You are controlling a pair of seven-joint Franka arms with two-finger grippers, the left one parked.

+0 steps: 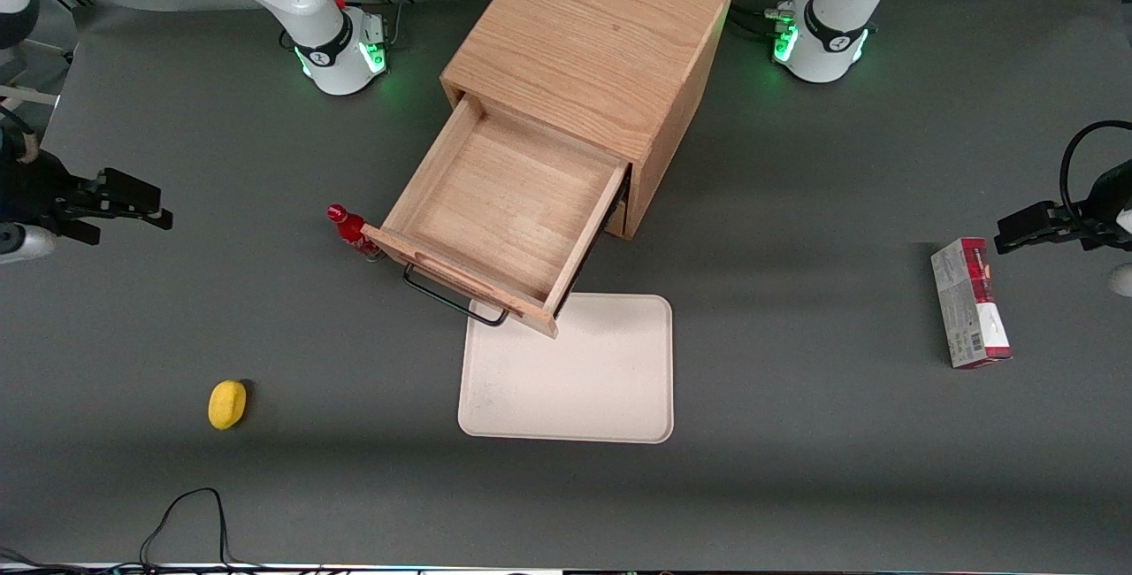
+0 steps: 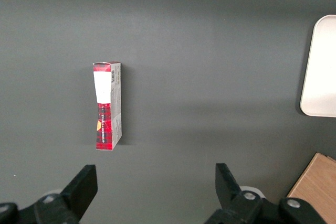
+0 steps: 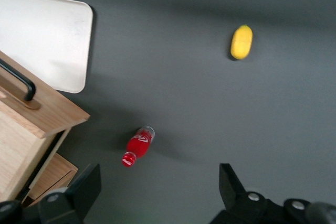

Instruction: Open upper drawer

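Since the upper drawer already stands pulled far out of the cabinet in the front view, its front overhanging the tray, I judge the task essentially done; gripper hangs open and empty, well apart toward the working arm's end of the table; bar handle runs along the drawer front, facing the camera. Count: one cabinet, one tray, one red bottle, one yellow object, one carton.

Left wrist view: one carton, tray corner.

Right wrist view: gripper fingers spread above bare table; drawer front beside bottle; lower drawer beneath.
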